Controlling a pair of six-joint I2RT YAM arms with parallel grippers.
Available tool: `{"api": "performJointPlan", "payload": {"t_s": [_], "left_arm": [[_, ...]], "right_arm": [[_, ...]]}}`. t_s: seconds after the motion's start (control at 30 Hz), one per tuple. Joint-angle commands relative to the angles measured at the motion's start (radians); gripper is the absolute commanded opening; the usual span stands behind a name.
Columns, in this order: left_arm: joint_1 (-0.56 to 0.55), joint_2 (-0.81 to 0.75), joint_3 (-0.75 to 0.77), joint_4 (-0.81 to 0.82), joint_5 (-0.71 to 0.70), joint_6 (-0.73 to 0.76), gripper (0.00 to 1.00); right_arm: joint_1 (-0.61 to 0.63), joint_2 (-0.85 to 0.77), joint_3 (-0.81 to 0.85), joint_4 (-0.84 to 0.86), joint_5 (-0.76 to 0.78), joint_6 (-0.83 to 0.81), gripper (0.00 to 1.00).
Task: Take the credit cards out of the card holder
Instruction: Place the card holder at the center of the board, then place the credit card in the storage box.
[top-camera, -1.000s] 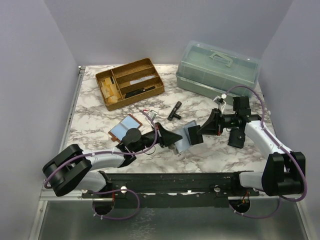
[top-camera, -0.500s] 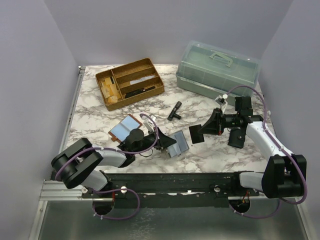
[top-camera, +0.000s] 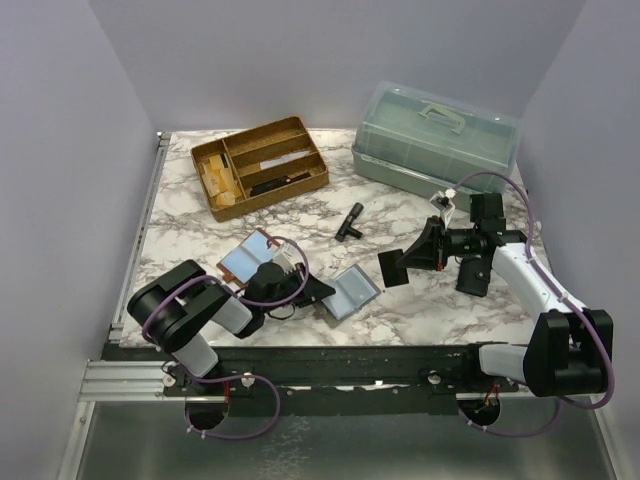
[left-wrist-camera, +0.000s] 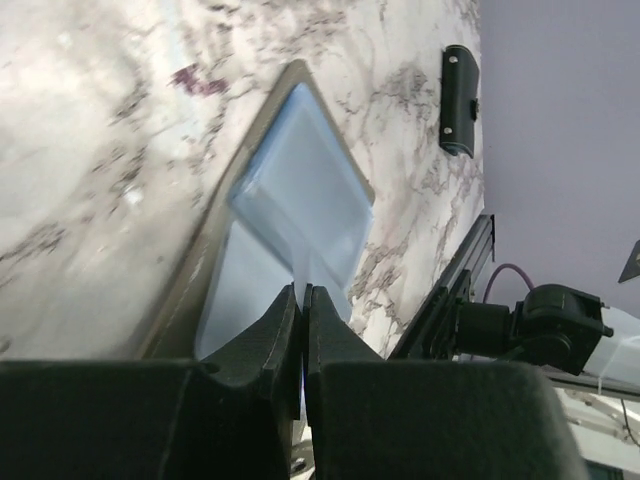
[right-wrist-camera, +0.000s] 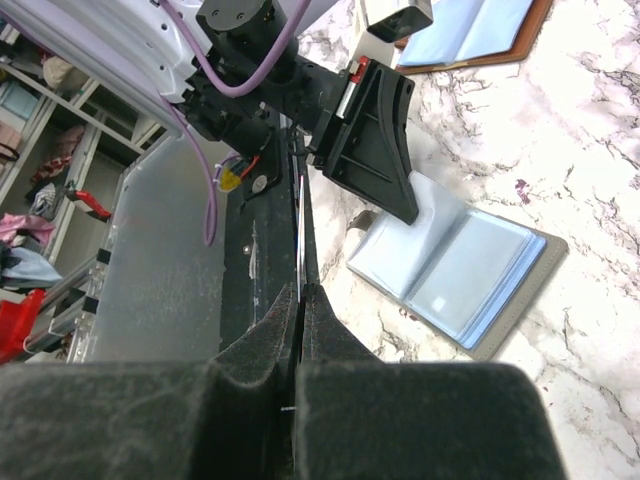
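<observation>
Left fingers (left-wrist-camera: 268, 342): clenched on a leaf of the grey folding card holder (top-camera: 354, 291), open on the marbled tabletop (top-camera: 200, 232).
Right fingers (right-wrist-camera: 262, 345): grasping one thin flat credit card (top-camera: 392, 268).

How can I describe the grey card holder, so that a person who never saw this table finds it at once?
On the marbled table, look near its front edge, about the middle. The grey card holder lies open there, light-blue pockets up, its left end pinched by the left end effector. The second open holder, further left, has a brown rim instead.
</observation>
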Motion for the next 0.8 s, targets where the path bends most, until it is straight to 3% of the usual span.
{"api": "performJointPlan", "payload": {"t_s": [0.0,0.23,0.37,0.53,0.67,0.77], "left_arm": [[0.006,-0.05,-0.059,-0.026,-0.097,-0.069,0.09],[0.004,-0.223,-0.043,-0.34,-0.156,-0.121,0.27],[0.0,-0.429,-0.022,-0.605,-0.219,-0.117,0.39],[0.0,-0.755,-0.009,-0.89,-0.32,-0.059,0.64],[0.007,-1.012,-0.075,-0.814,-0.294,0.0,0.91],[0.013,-1.135,-0.106,-0.698,-0.274,0.02,0.99]], "right_arm": [[-0.007,-0.001,0.026,-0.019,0.016,-0.017,0.0],[-0.006,0.003,0.024,-0.02,0.02,-0.018,0.0],[-0.007,0.003,0.024,-0.02,0.026,-0.019,0.0],[-0.007,0.009,0.025,-0.02,0.029,-0.018,0.0],[-0.006,0.018,0.028,-0.024,0.025,-0.023,0.0],[-0.006,0.018,0.031,-0.035,0.03,-0.04,0.0]]}}
